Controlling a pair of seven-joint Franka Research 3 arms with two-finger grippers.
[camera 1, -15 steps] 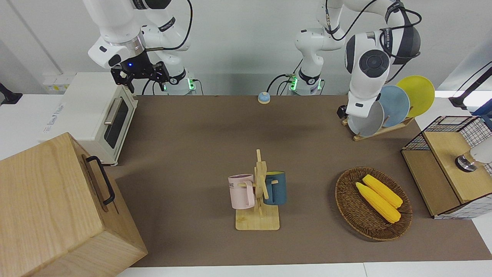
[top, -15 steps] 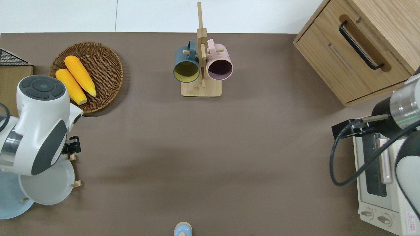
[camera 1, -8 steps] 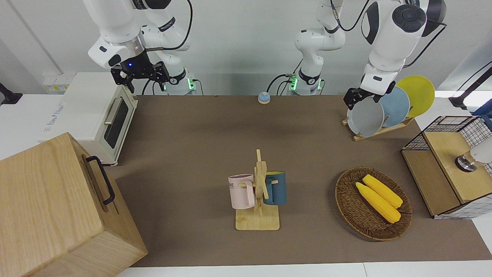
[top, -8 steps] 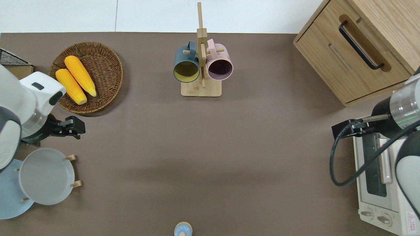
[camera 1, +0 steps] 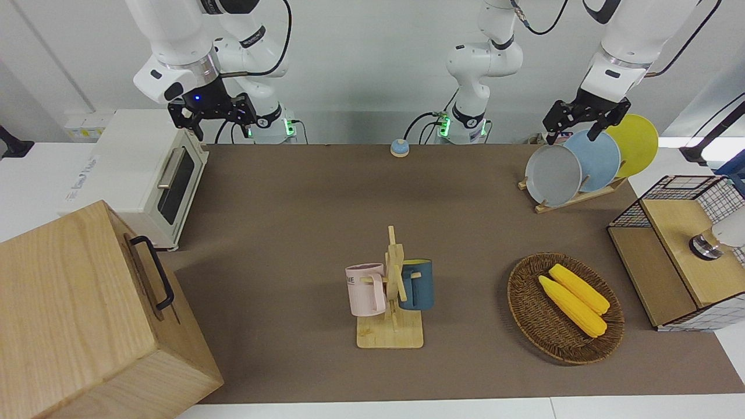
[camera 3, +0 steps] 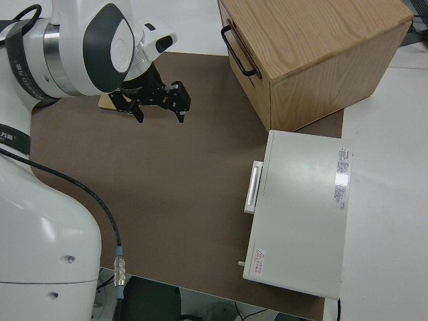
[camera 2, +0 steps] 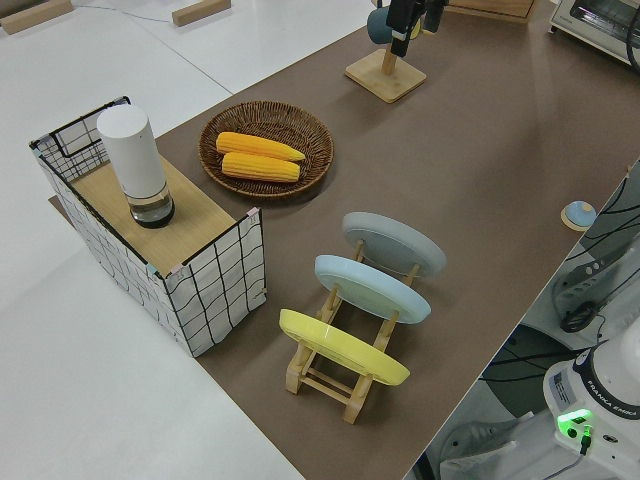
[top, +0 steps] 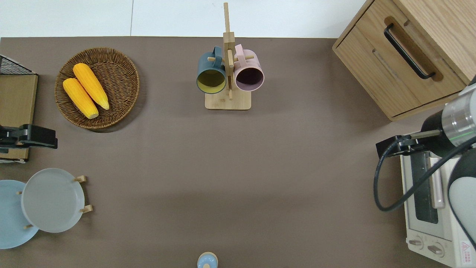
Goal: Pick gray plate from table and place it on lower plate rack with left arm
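Three plates are now standing in the light-wood lower plate rack [camera 1: 573, 198] in the front view, the round pale gray plate [camera 1: 553, 174] foremost; the left arm's black two-finger gripper [camera 1: 573, 125], having risen clear, is hanging released and empty. Overhead, it is withdrawing off the matte brown table [top: 238, 167]. From the left side, the plate is resting slotted, so placement looks complete. The right arm is staying parked.

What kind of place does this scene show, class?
Probably a robotics lab staged as a kitchen: two robot arms at a table, a toaster oven, and plates on a wooden rack.
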